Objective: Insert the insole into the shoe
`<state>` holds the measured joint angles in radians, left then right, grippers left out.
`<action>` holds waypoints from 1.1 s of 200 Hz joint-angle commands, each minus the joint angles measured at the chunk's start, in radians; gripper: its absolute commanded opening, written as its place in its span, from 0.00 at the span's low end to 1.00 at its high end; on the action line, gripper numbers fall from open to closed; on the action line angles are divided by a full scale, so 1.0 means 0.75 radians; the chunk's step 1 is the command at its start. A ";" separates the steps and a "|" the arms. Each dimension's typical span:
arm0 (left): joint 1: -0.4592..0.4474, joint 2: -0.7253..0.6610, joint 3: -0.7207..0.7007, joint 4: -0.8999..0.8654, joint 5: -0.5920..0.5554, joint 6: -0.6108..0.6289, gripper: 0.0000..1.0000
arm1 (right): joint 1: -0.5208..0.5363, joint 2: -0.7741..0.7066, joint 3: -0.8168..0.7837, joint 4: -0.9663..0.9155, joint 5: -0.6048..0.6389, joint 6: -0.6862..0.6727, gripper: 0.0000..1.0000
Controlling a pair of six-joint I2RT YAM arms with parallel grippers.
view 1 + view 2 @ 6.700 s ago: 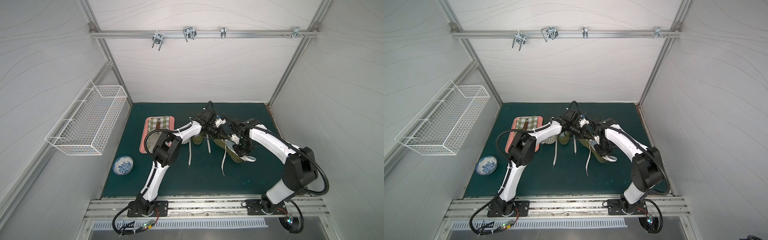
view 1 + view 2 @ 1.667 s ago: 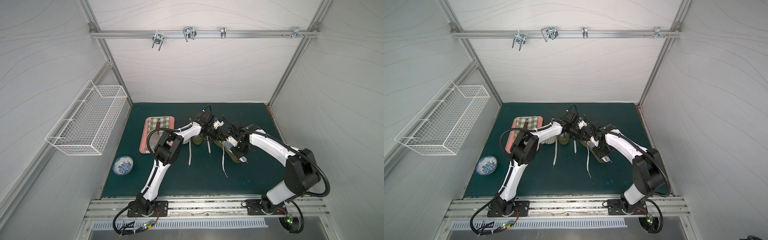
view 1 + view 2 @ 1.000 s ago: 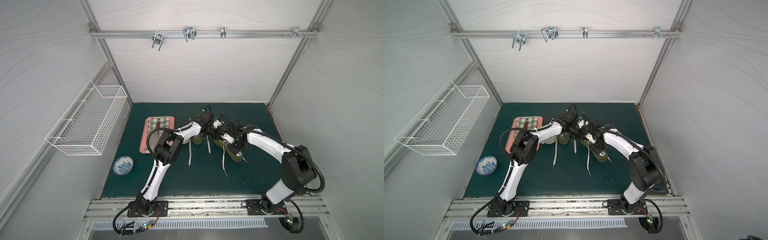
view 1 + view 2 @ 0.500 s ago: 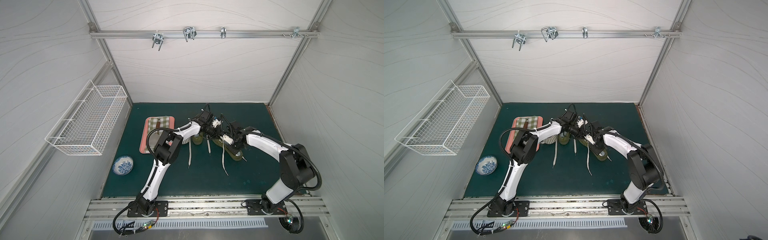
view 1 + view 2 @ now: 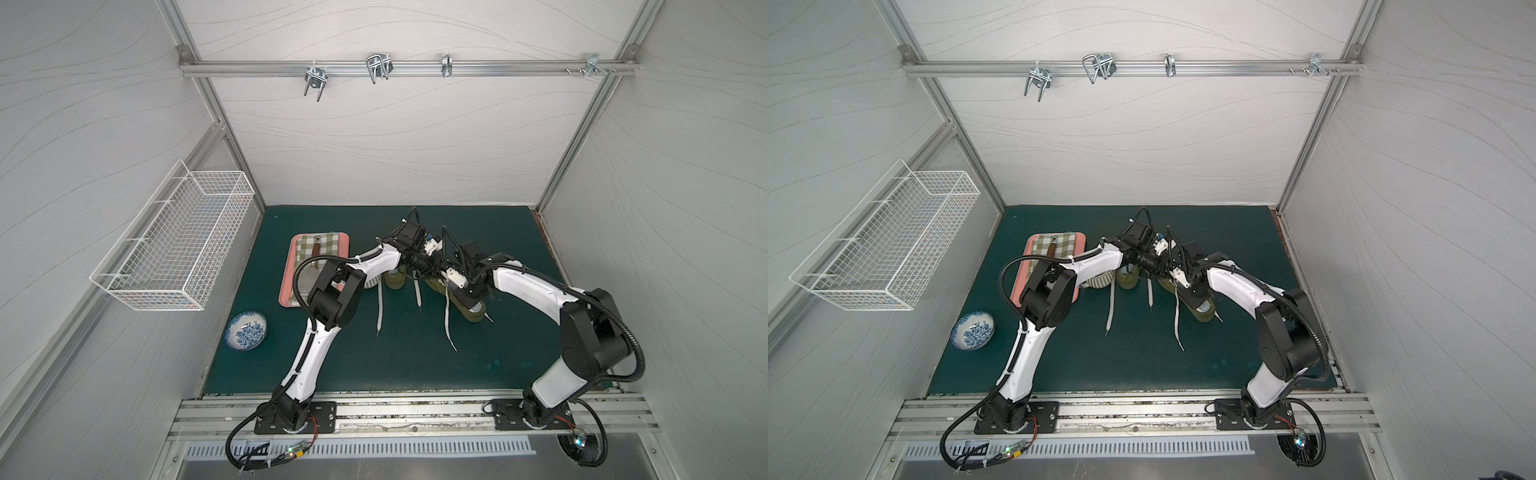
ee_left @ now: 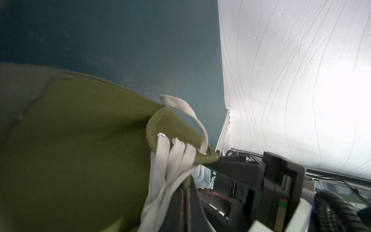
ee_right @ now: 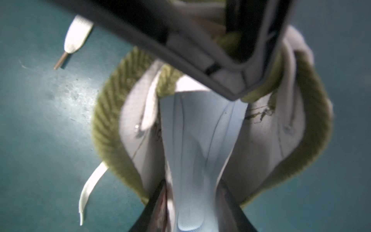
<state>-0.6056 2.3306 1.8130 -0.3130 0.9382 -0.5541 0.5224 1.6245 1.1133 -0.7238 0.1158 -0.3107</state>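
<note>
White walls stand around a dark green table (image 5: 415, 365). 2 olive-green shoes sit near the middle of it, and their white laces (image 5: 447, 316) trail over the table. Both arms meet over the shoe (image 5: 473, 316) on the right arm's side.

The left pincer (image 6: 202, 170) is shut tight on that shoe's green edge, by the lace holes. The pale insole (image 7: 200, 140) lies in the shoe's open top, against the grey lining, with 1 end sticking out. The right pincer (image 7: 192, 181) has that end between its 2 fingers (image 7: 228, 200), which stand a little apart (I cannot tell if they squeeze it).

The other shoe (image 5: 395, 281) sits just beside the first, under the left arm. A pink tray (image 5: 284, 299) and a blue-and-white bowl (image 5: 246, 337) are off to the left. A wire basket (image 5: 174, 249) hangs on the wall there.
</note>
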 commanded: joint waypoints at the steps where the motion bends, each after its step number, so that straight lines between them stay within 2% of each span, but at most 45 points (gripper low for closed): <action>1: -0.002 -0.009 -0.002 0.080 0.053 -0.020 0.00 | 0.023 -0.070 -0.015 -0.028 -0.015 0.022 0.44; 26: -0.002 -0.007 -0.001 0.084 0.043 -0.029 0.00 | 0.027 -0.121 -0.040 -0.023 0.004 0.034 0.55; 68: -0.002 -0.009 0.000 0.080 0.033 -0.029 0.00 | 0.027 -0.177 -0.042 -0.047 0.016 0.046 0.68; 121: -0.001 -0.025 -0.006 0.060 0.011 -0.011 0.00 | 0.027 -0.258 -0.057 -0.043 0.020 0.118 0.80; 150: -0.002 -0.038 -0.026 0.098 0.002 -0.032 0.00 | 0.021 -0.307 -0.022 -0.097 0.049 0.183 0.81; 188: -0.002 -0.040 -0.036 0.132 0.009 -0.059 0.00 | 0.016 -0.339 0.003 -0.182 0.155 0.463 0.82; 220: -0.001 -0.055 -0.056 0.143 0.002 -0.057 0.00 | -0.007 -0.356 -0.008 -0.252 0.122 0.661 0.79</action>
<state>-0.6048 2.3302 1.7847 -0.2611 0.9432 -0.5812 0.5331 1.3876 1.0969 -0.8276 0.2062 0.0341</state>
